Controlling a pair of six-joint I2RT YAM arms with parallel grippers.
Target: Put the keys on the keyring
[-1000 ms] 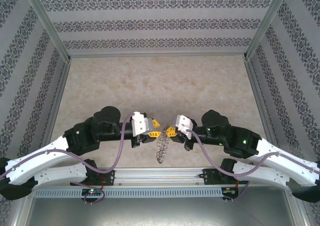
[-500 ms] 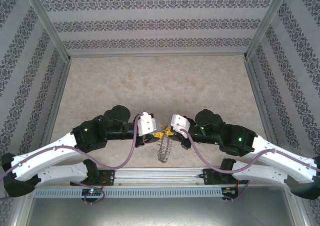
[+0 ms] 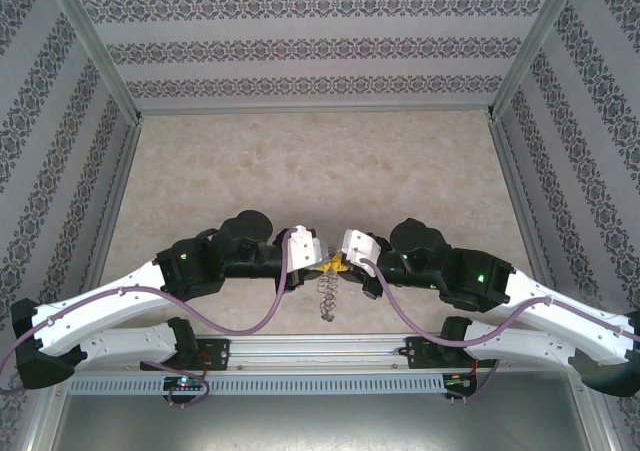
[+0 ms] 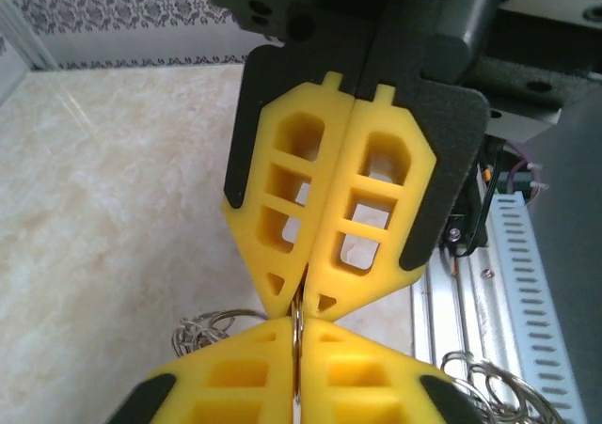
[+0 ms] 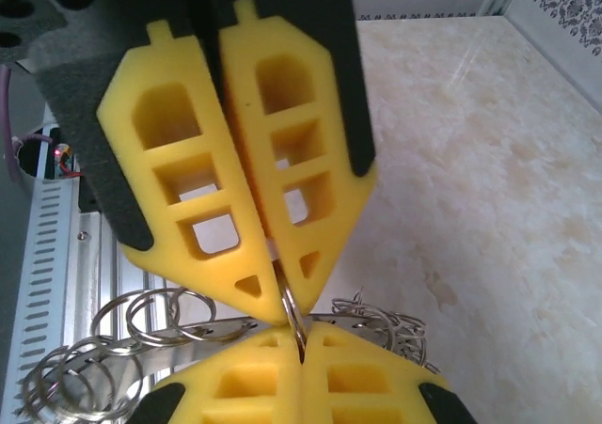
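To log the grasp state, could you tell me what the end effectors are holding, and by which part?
The left end effector and right end effector both pinch the keyring by a thin wire loop at its rim.

Tally now: one ring (image 3: 326, 293), its wire loops too tangled to count; two pincers, left pincer (image 3: 321, 265), right pincer (image 3: 340, 265); one bench (image 3: 300, 171).

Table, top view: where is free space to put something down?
The table is bare from the back wall to the arms, and along both side walls. It is crowded at the near middle, where the left gripper and right gripper hold the keyring.
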